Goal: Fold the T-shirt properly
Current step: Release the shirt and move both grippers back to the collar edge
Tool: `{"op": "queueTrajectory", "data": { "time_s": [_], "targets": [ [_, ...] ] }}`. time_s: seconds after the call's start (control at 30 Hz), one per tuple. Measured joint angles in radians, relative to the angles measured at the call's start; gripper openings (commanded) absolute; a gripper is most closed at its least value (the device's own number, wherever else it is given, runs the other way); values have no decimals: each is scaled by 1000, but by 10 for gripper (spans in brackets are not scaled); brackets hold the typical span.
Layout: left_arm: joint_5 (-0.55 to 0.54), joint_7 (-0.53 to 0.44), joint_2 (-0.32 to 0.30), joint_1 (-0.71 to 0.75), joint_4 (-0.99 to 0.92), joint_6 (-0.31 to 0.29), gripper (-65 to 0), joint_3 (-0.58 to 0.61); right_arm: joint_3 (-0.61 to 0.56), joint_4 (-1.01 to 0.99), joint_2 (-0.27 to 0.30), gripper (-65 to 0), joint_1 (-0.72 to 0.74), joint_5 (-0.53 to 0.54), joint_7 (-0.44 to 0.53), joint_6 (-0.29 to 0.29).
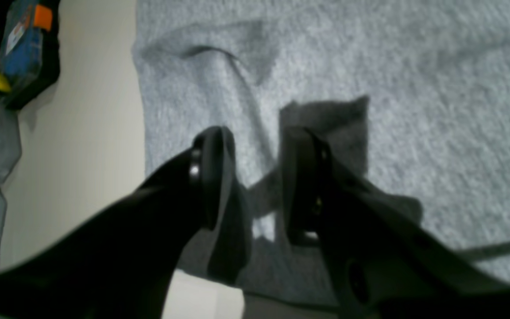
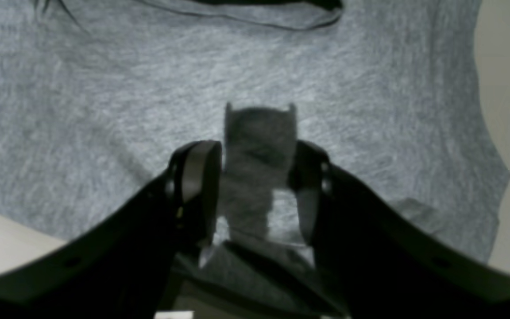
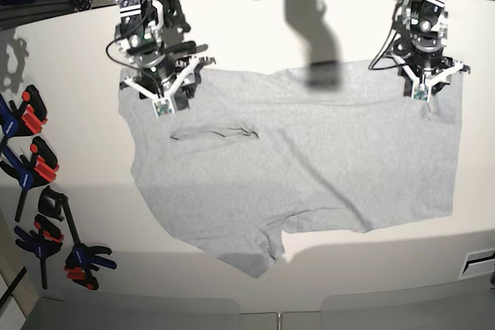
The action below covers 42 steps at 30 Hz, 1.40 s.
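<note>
**Shirt flat on table, both grippers spread over its far edge**

T-shirt (image 3: 309, 160) lies spread on the white table (image 3: 255, 28), filling most of the middle. Neck opening (image 3: 214, 133) shows as a dark slit toward the base view's left side; one sleeve (image 3: 251, 256) sticks out at the near edge. Fabric mostly flat, a few creases near the collar and along the left side.

Right gripper (image 2: 255, 177) sits over the shirt's far corner on the base view's left (image 3: 158, 86). Jaws spread, fabric visible in the gap between them; wrist view doesn't show cloth pinched. Its shadow falls on the cloth right ahead of the fingertips. Collar hem (image 2: 255, 15) at the top of that view.

Left gripper (image 1: 257, 173) is over the far corner on the base view's right (image 3: 425, 75), close to the shirt's side edge (image 1: 142, 110). Jaws apart too, grey cloth between and below them. Can't tell if the tips touch the fabric.

Row of blue/orange/black clamps (image 3: 35, 183) lies on the table off the shirt, along the base view's left edge, well apart from both arms
</note>
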Motion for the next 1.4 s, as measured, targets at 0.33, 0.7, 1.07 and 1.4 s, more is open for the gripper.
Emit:
{"op": "queueTrajectory", "data": {
  "time_s": [0.33,0.7,1.07,1.4],
  "targets": [
    [64,-49,-6,150,39,35,-439,-6,0,29,0,-387,-146,-119,78,-71],
    [161,68,-8,292,182,38,-439,-6,13,169,5,-387,-305,-166,5,-106],
    [167,145,-2,313,266,5,-439,0,190,282,6,-388,-349,-116,-148,-105],
    [170,192,-3,333,306,2,-439,0,247,283,5,-388,-385,-116,-115,-104]
  ]
}}
